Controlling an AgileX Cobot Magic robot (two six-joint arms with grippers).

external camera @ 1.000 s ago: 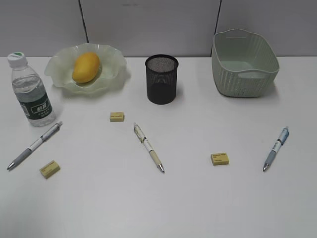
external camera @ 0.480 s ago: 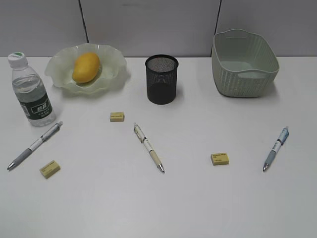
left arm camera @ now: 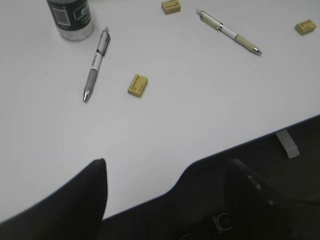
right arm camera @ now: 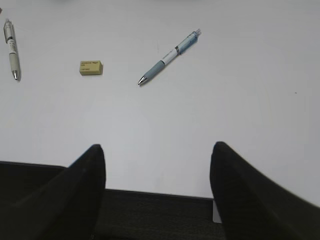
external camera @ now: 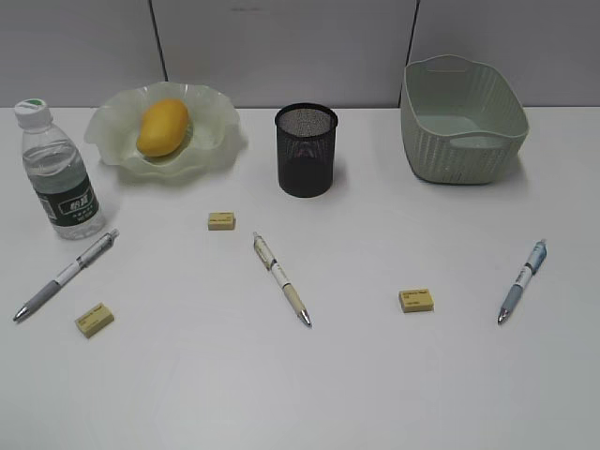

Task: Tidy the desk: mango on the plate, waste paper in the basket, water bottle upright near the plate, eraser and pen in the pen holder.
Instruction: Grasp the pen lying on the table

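The mango (external camera: 163, 127) lies on the ruffled green plate (external camera: 216, 131) at the back left. The water bottle (external camera: 60, 173) stands upright left of the plate; its base shows in the left wrist view (left arm camera: 71, 17). The black mesh pen holder (external camera: 306, 150) stands at the back middle, the green basket (external camera: 461, 120) at the back right. Three pens (external camera: 66, 275) (external camera: 281, 278) (external camera: 522, 280) and three yellow erasers (external camera: 95, 320) (external camera: 221, 220) (external camera: 416, 300) lie on the white desk (external camera: 309, 375). No waste paper shows. My left gripper (left arm camera: 165, 165) and right gripper (right arm camera: 157, 150) are open and empty over the desk's front edge.
A grey panelled wall (external camera: 281, 47) runs behind the desk. The dark floor shows below the desk's front edge in both wrist views. Neither arm appears in the exterior view.
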